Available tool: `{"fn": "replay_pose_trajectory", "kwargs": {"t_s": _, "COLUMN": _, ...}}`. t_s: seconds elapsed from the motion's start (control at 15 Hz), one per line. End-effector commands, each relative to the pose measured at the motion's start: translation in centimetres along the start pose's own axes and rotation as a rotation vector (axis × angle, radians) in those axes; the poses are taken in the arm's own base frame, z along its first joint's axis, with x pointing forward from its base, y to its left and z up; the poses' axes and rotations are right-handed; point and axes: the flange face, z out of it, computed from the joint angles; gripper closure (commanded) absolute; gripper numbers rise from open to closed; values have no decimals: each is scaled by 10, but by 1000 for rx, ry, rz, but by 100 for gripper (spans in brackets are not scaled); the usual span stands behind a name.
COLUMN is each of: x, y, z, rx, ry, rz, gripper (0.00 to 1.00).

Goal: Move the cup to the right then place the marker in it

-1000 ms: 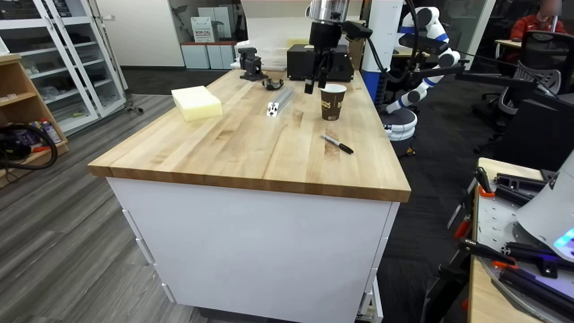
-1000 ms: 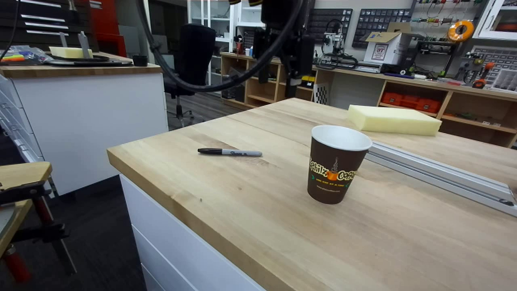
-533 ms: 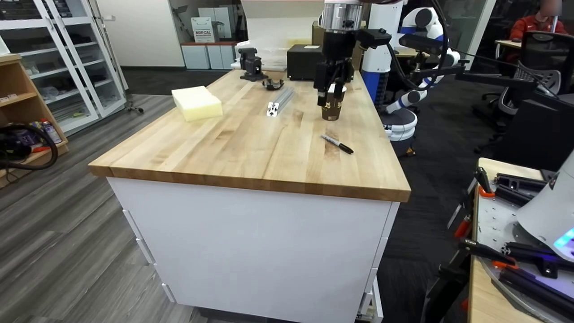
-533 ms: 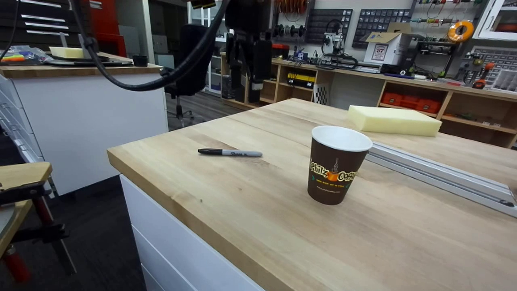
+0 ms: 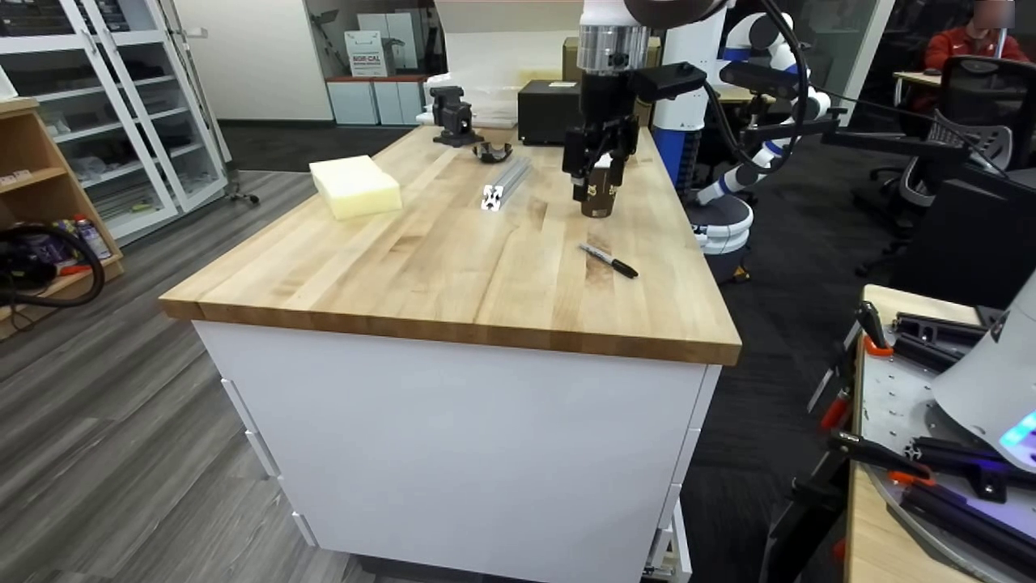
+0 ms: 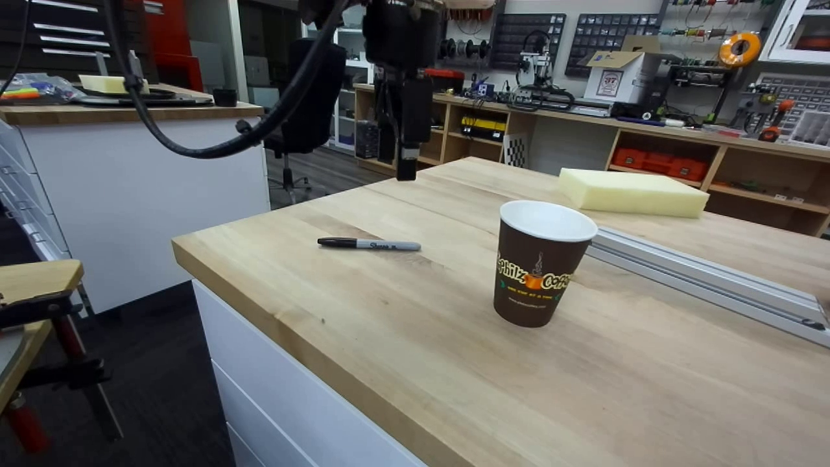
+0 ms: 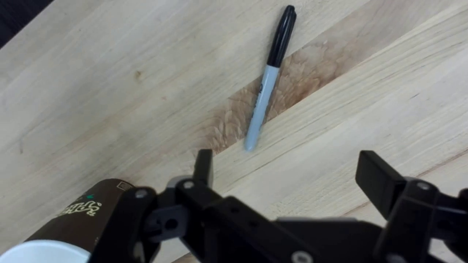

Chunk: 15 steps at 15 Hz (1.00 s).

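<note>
The cup [image 6: 542, 263] stands upright on the worktop [image 6: 421, 337], right of centre in an exterior view, and nothing pokes above its rim; the marker [image 7: 268, 78] lies flat and loose, apart from it, in the upper middle of the wrist view. So the second half of the task is plainly undone. Whether the cup has had its shift to the right is harder to say (no view marks where it ought to end up). The pincer [image 7: 287, 171] is spread wide with nothing between its fingers, the marker's pale end just above the gap in that frame, the cup down at the lower left. My guess is that the marker comes next, which would mean the cup counts as placed. Left to do, then: grasp the marker, carry it over the rim and let it drop inside.
</note>
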Motion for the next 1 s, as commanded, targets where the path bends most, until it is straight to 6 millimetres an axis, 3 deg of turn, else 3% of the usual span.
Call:
{"fn": "replay_pose_trajectory", "kwargs": {"t_s": 0.0, "x": 8, "y": -5, "z": 17, "rx": -25, "ry": -43, "rz": 88, "gripper": 0}}
{"fn": "replay_pose_trajectory", "kwargs": {"t_s": 0.47, "x": 15, "y": -4, "z": 54, "rx": 8, "ry": -132, "rz": 111, "gripper": 0}}
{"fn": "replay_pose_trajectory", "kwargs": {"t_s": 0.93, "x": 7, "y": -5, "z": 77, "rx": 22, "ry": -135, "rz": 60, "gripper": 0}}
